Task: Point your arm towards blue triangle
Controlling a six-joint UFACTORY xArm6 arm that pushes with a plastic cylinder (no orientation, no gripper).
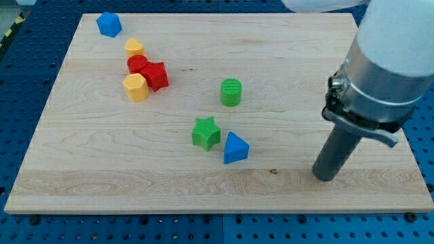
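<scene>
The blue triangle (234, 148) lies on the wooden board (285, 61), a little below the middle of the view. It touches or nearly touches the green star (205, 133) on its upper left. My tip (325, 177) rests on the board toward the view's lower right, well to the right of the blue triangle and slightly below it. The rod rises from the tip to the arm's grey body at the view's upper right. Bare board lies between the tip and the triangle.
A green cylinder (230, 92) stands above the triangle. At the upper left a yellow heart (134, 47), red cylinder (137, 64), red star (156, 75) and yellow hexagon (135, 87) cluster together. A blue hexagon-like block (108, 24) sits near the top-left corner.
</scene>
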